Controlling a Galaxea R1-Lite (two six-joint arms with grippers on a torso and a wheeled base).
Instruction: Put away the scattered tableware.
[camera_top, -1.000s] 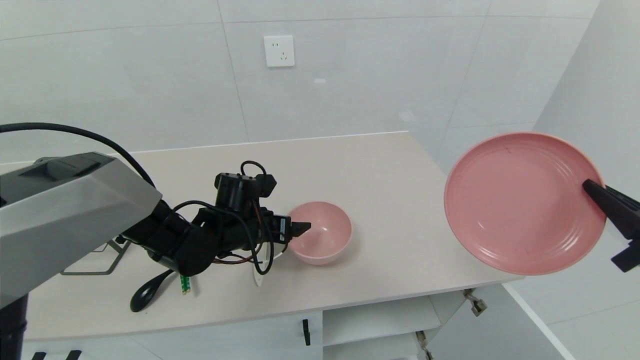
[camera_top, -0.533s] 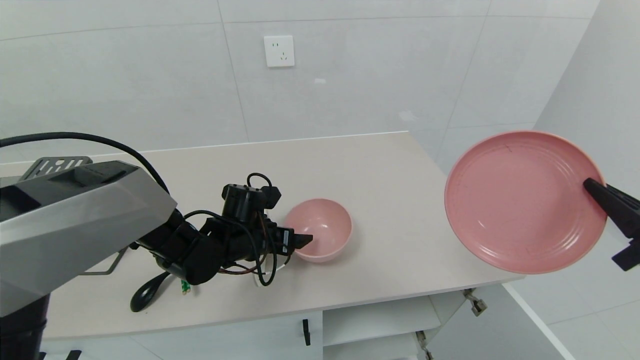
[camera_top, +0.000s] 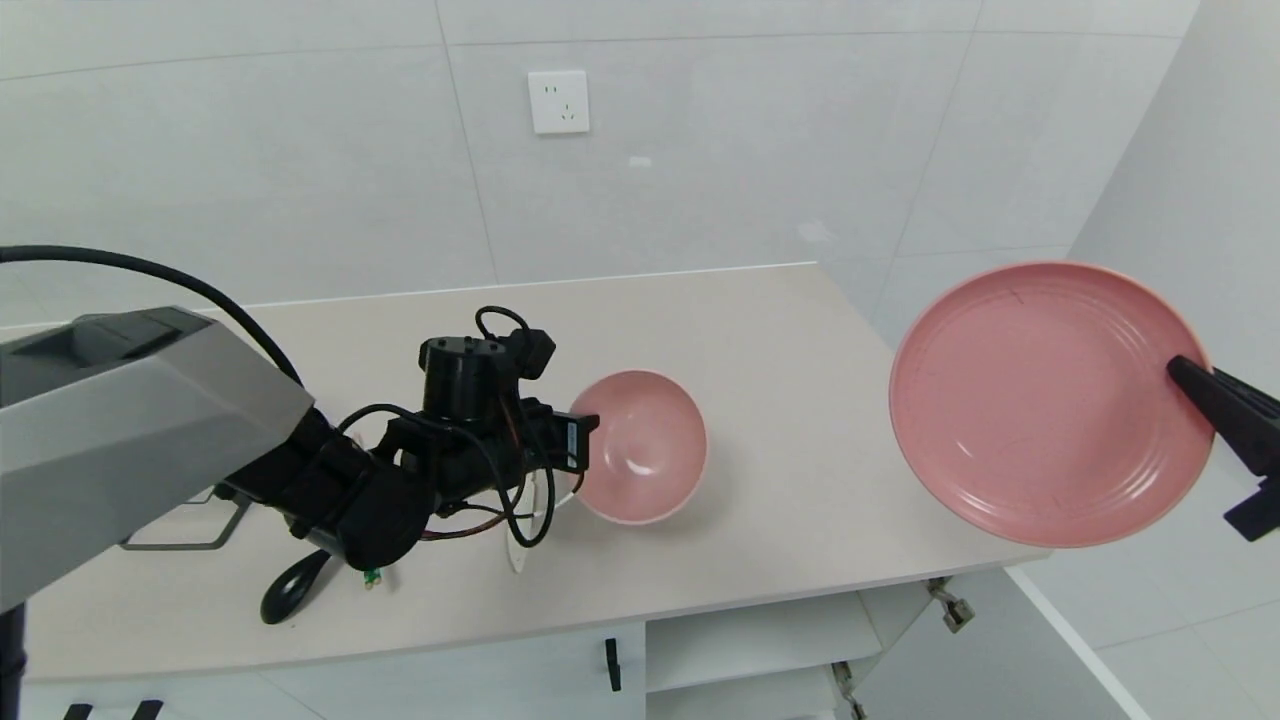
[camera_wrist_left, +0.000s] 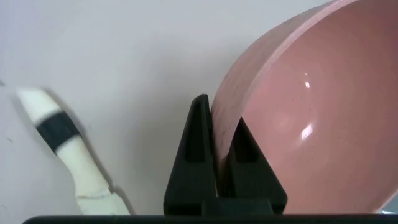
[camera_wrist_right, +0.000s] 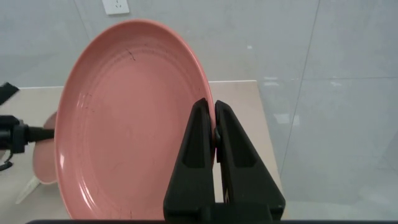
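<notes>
A pink bowl (camera_top: 648, 448) hangs tilted just above the counter (camera_top: 780, 330), its opening turned up and to the right. My left gripper (camera_top: 588, 440) is shut on the bowl's left rim; in the left wrist view the fingers (camera_wrist_left: 200, 134) pinch the rim of the bowl (camera_wrist_left: 311, 118). Off the counter's right end, my right gripper (camera_top: 1190, 380) is shut on the edge of a pink plate (camera_top: 1040, 405), held tilted in the air. The right wrist view has the plate (camera_wrist_right: 130, 124) clamped in the gripper (camera_wrist_right: 214, 134).
A black spoon (camera_top: 295, 585), a white utensil (camera_top: 520, 545) and a small green-ended stick (camera_top: 370, 575) lie on the counter under my left arm. A wire rack (camera_top: 200, 525) stands at the left. Below the counter's front edge an open cabinet shelf (camera_top: 760, 635) shows.
My left gripper has raised the bowl by its rim and tipped it, moving slightly back and left. The right arm and plate have stayed put.
</notes>
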